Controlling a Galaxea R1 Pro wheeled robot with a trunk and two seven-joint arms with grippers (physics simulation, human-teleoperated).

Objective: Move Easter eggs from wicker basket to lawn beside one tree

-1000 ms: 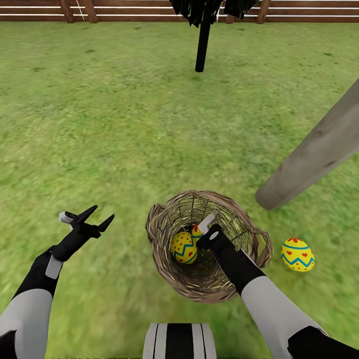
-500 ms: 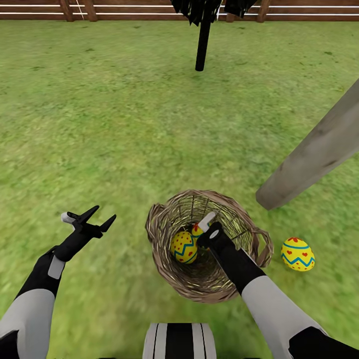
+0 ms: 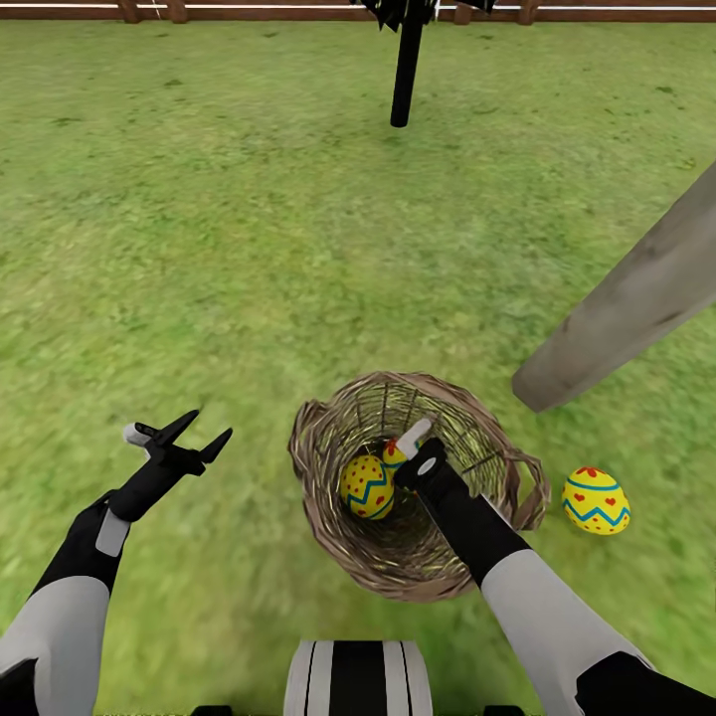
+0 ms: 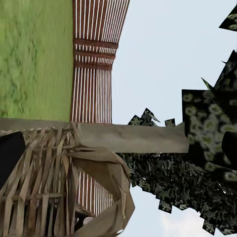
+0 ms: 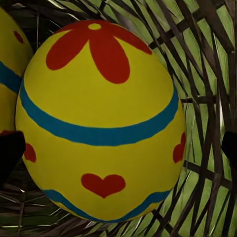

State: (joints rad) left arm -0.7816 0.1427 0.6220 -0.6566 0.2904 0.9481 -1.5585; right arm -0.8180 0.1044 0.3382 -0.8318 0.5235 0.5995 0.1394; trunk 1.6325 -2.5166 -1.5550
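Brown wicker basket (image 3: 497, 452) sits low and centre in the head view on the lawn (image 3: 249, 249), and the right end effector (image 3: 398, 459) is down inside it, right against a flower-topped egg (image 5: 98, 118) that looms huge between its dark fingertips in the right wrist view — whether it's clamped on it I cannot tell! A second egg (image 3: 366, 487) lies beside it in the basket, while a third egg (image 3: 595, 501) rests on the grass at lower right, just beside the basket and near the pale tree trunk (image 3: 626, 303). Out at lower left, the left end effector (image 3: 189, 435) hangs over the grass with fingers spread apart, holding nothing.
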